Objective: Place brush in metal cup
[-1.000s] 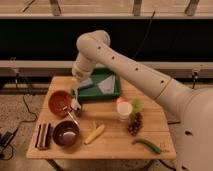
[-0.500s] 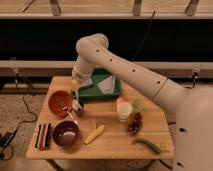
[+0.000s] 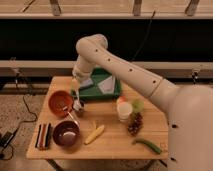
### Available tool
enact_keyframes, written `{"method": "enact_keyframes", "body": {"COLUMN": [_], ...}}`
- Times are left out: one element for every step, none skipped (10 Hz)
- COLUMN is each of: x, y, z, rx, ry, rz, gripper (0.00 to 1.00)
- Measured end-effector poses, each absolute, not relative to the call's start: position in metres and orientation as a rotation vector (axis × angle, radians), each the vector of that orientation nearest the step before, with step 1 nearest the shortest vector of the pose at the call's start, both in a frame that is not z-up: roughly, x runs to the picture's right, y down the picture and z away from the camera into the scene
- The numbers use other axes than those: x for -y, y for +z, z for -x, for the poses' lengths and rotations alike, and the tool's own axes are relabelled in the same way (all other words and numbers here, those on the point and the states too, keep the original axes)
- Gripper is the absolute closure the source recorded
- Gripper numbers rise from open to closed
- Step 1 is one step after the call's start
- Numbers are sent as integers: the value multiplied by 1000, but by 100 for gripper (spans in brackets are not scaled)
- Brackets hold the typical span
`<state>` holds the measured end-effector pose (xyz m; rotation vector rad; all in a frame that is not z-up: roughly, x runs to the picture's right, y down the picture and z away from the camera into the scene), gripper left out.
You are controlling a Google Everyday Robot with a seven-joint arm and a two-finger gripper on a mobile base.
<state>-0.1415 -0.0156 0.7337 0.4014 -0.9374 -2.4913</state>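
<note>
The gripper [image 3: 76, 95] hangs high over the left part of the wooden table [image 3: 112, 145], well above the metal cup [image 3: 78, 106], which stands at about four o'clock from the orange bowl [image 3: 60, 102] and touches or nearly touches its rim. Whether the gripper is closed on anything cannot be told. A pale shape below the wrist, right at the cup's mouth, may be the brush [image 3: 76, 102], but it blends with the cup and arm, so the brush's exact place is uncertain.

From the cup, the dark purple bowl [image 3: 66, 134] lies at six o'clock, the yellow vegetable [image 3: 95, 134] at about five o'clock, and the green tray [image 3: 100, 86] at one o'clock. The white cup [image 3: 124, 111] stands well apart at three o'clock.

The step in hand appears to be the lowering and release. To do it well, the arm should keep the brush near upright and centred over the small opening, descend slowly, and let go only once the lower end sits inside. The cup is light and narrow, so a sideways nudge could tip it toward the orange bowl.
</note>
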Motion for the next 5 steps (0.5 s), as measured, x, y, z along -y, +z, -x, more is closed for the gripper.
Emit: {"method": "enact_keyframes", "body": {"x": [16, 16, 16, 16, 16], "y": [735, 734, 734, 734, 734], "z": [139, 139, 140, 141, 140], "rx": [935, 935, 937, 937, 937], "ry": [-2489, -2490, -2492, -2492, -2492], "rz": [-400, -401, -402, -403, -402], "gripper": [26, 26, 26, 26, 26]}}
